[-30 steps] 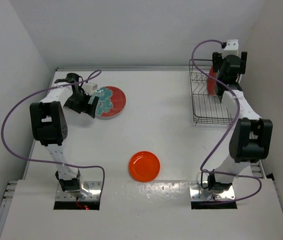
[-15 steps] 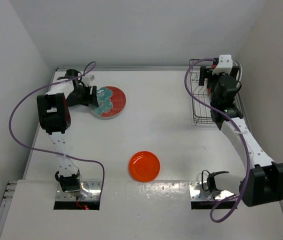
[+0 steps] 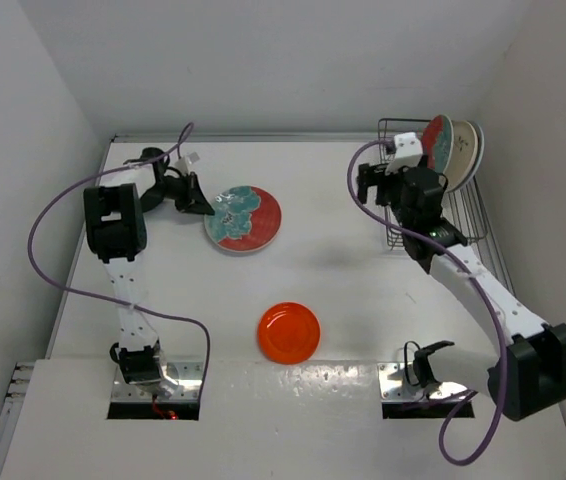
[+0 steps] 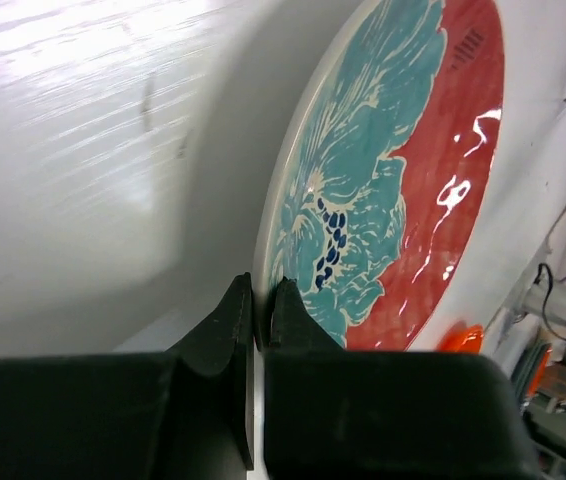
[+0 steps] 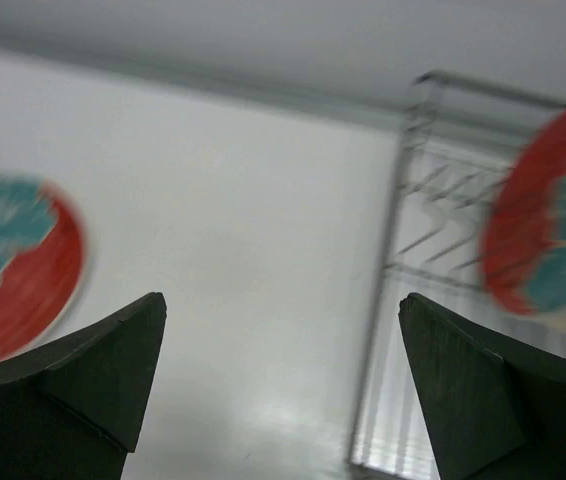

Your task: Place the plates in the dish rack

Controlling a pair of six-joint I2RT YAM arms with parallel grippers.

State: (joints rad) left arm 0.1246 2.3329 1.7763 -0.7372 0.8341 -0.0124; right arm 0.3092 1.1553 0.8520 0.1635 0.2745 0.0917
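Floral plate (image 4: 393, 170) getting pinched at the rim
I'm clamping only its edge with the left tool (image 4: 260, 300), so it's risking slipping out; right tool (image 5: 281, 305) is hanging open, empty.

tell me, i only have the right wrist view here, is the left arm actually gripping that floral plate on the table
Observer: Yes. The left wrist view shows the left fingers pinched shut on the rim of the floral plate.
Operator: anything else out there i can't see
Observer: A small orange plate lies flat by itself, closer in than the floral plate.
Operator: what else is loaded besides the one floral
Observer: From above, a cream plate stands upright behind the racked floral plate, at the far end of the dish rack.
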